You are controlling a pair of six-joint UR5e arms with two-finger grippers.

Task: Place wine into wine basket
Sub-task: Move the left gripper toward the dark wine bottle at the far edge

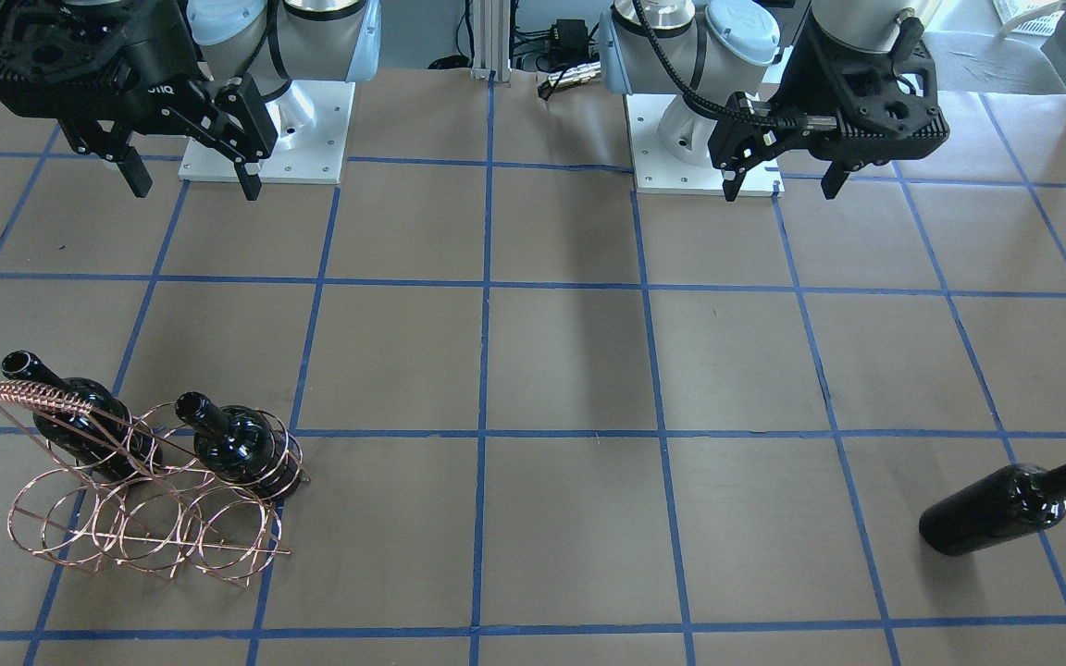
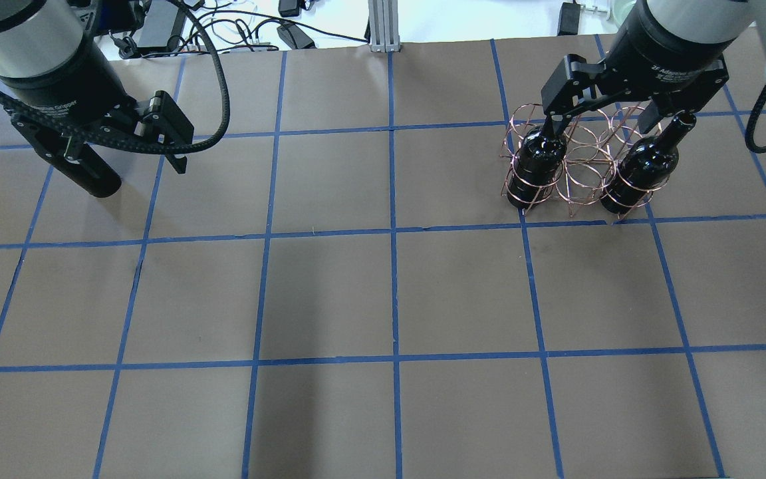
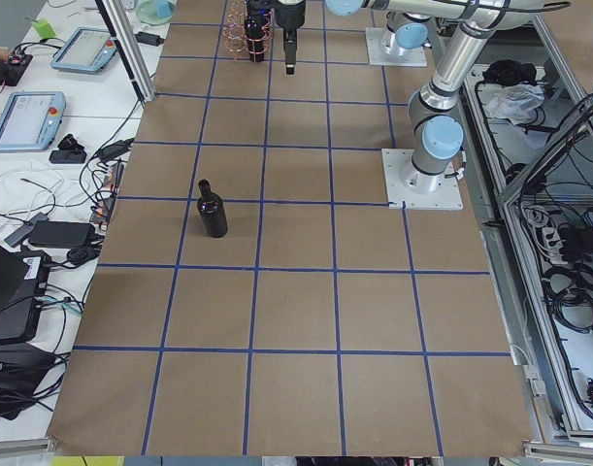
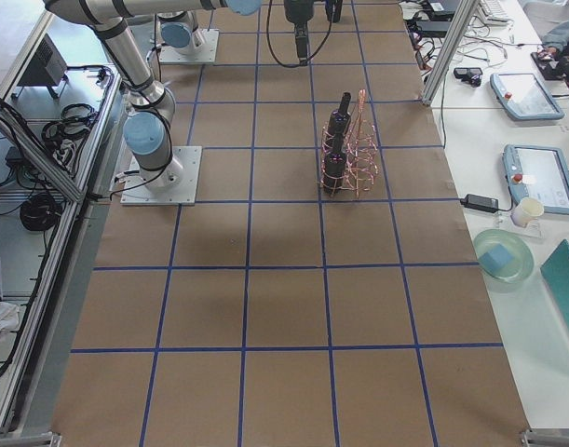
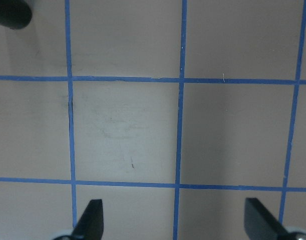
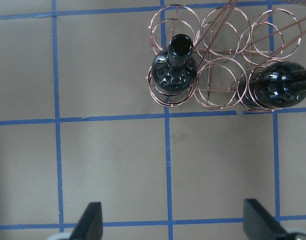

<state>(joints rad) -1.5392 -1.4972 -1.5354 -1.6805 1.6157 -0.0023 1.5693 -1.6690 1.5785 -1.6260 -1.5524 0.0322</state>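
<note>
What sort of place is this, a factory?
Probably a robotics test lab: two grey-and-blue robot arms bolted to a brown table gridded with blue tape, handheld control screens and loose cables alongside.

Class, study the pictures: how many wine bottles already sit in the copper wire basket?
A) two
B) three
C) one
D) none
A: the bottle by the handle and the second bottle sit in rings of the wine basket, while the third bottle stands apart on the table.

Bright, even light; soft shadows
</note>
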